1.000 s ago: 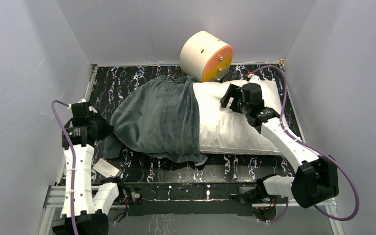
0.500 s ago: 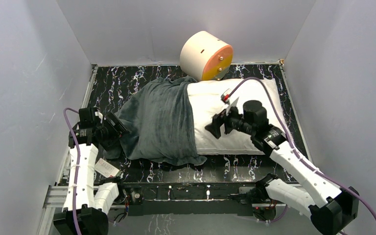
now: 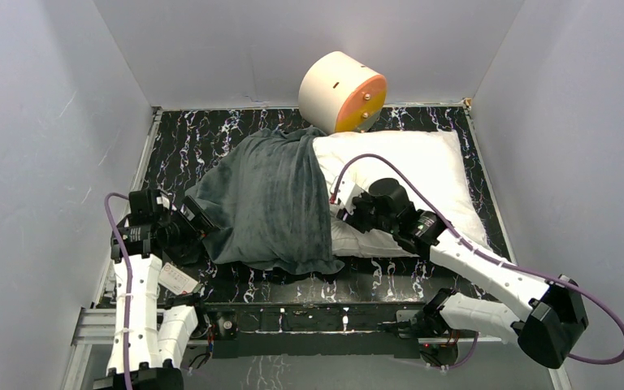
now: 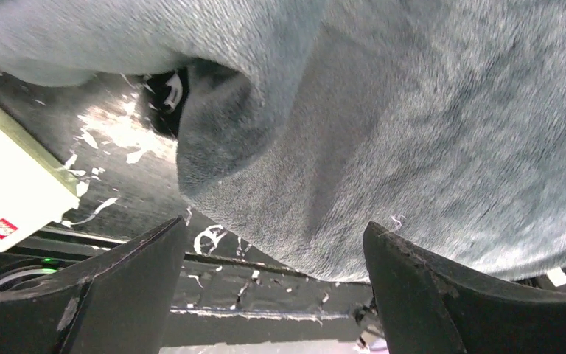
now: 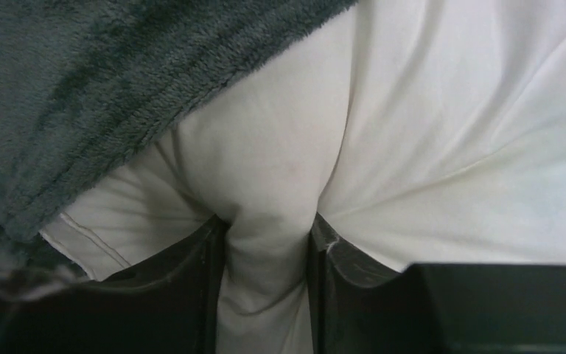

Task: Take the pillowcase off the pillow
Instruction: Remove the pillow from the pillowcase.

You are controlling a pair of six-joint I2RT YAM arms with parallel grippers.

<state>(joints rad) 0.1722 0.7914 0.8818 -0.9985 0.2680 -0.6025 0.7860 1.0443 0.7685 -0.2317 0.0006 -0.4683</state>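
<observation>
The dark grey pillowcase (image 3: 268, 203) covers the left half of the white pillow (image 3: 422, 162), whose right half lies bare. At the pillowcase's left edge, my left gripper (image 3: 199, 223) is open. In the left wrist view the grey plush (image 4: 427, 133) fills the frame just beyond the spread fingertips of the left gripper (image 4: 276, 225), and nothing sits between them. My right gripper (image 3: 345, 213) is beside the pillowcase's open hem. In the right wrist view the right gripper (image 5: 265, 228) is shut on a pinched fold of the pillow (image 5: 449, 147), with the pillowcase (image 5: 81, 88) hem just to the left.
A cream-and-orange cylinder (image 3: 343, 92) stands at the back, touching the pillow's far edge. A white card with a red logo (image 3: 177, 280) lies near the left arm's base, also seen in the left wrist view (image 4: 7, 192). The black marbled table (image 3: 187, 138) is walled on three sides.
My left jaws have opened and that gripper has moved nearer along the pillowcase's left edge. My right arm has moved from the middle of the pillow's bare half to the pillowcase hem and closed on pillow fabric.
</observation>
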